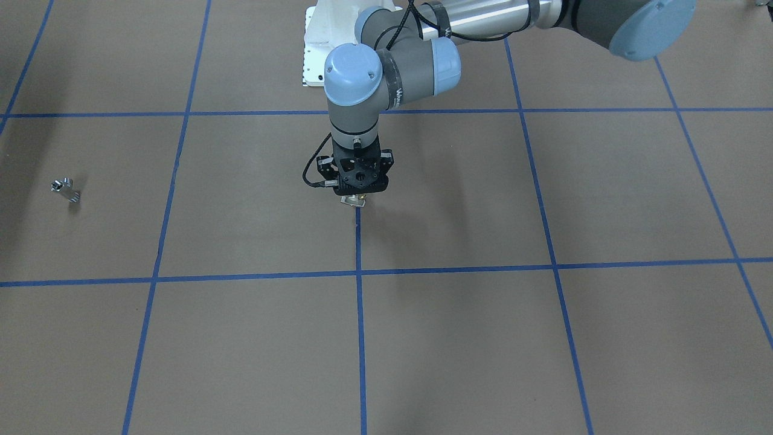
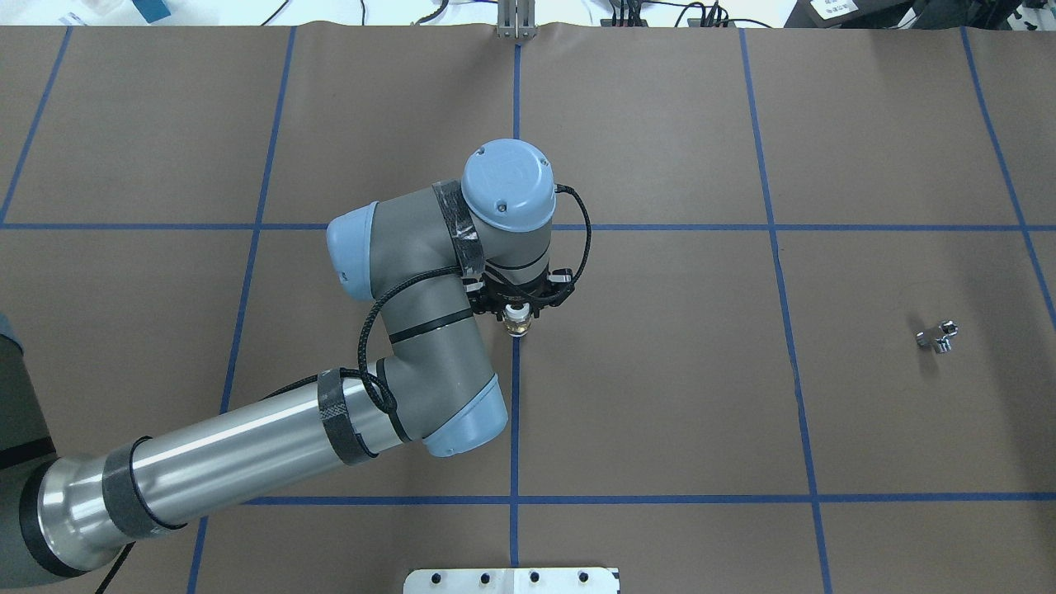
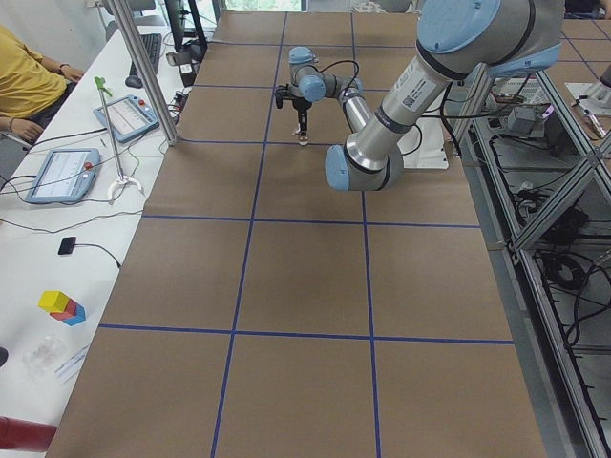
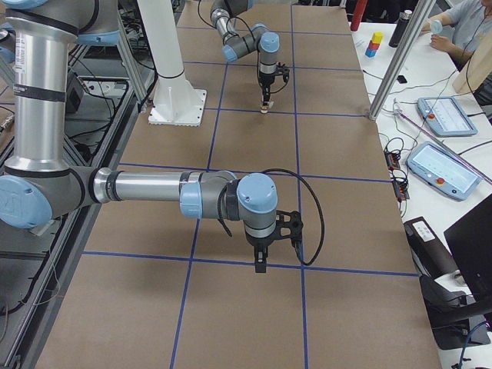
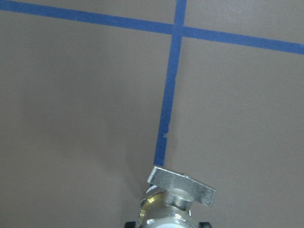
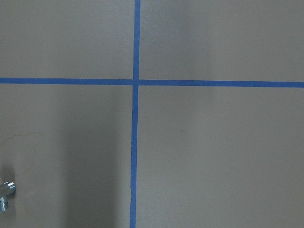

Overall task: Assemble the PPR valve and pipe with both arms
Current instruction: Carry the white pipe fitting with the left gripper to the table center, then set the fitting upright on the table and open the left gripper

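Note:
My left gripper [image 1: 357, 194] points straight down at the table's middle and is shut on the PPR valve [image 2: 517, 322]. The valve's white collar and brass body show in the overhead view. Its flat pale tab handle [image 5: 182, 186] shows in the left wrist view, close above the brown paper. The silver T-shaped pipe [image 2: 938, 337] lies alone on the table far to my right. It also shows in the front view [image 1: 65, 188] and at the lower left edge of the right wrist view [image 6: 4, 194]. My right gripper [image 4: 261, 260] hangs above the table; I cannot tell whether it is open or shut.
The white pedestal base [image 1: 314, 54] stands at the robot's edge of the table. Blue tape lines [image 2: 515, 412] divide the brown paper into squares. Tablets [image 3: 62, 174] and seated people are beside the table's far long edge.

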`<state>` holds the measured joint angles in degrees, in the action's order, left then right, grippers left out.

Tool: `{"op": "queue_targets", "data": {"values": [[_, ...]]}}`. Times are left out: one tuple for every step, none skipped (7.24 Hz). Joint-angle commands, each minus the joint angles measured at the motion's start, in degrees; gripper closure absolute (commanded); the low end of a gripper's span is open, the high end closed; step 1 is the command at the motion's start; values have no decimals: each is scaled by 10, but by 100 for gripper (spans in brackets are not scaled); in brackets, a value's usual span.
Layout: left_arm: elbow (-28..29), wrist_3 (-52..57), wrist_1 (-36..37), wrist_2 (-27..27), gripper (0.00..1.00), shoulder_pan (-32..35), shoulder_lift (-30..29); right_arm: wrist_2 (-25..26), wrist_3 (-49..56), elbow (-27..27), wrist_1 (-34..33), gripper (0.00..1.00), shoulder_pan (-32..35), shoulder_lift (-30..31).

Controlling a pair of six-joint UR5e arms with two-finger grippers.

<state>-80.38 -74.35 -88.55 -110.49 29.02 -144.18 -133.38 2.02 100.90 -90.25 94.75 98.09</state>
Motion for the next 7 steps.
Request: {"op": "queue_targets", "data": {"values": [[0,4,0,-1,18,1,0,0,0,0,0,0,0,0],[-1,4,0,-1,1,0,0,0,0,0,0,0,0,0],[-1,3,0,-1,1,1,0,0,0,0,0,0,0,0],[-5,4,0,-1,1,2,0,0,0,0,1,0,0,0],[-28,4,7,-7,0,11,0,-1,0,0,0,0,0,0],[-64,5,29,-26,1,29,11,-29,0,0,-1,0,0,0],[-134,30,69,-55,0,55,32,-32,8,3,2,0,-2,0]]}}
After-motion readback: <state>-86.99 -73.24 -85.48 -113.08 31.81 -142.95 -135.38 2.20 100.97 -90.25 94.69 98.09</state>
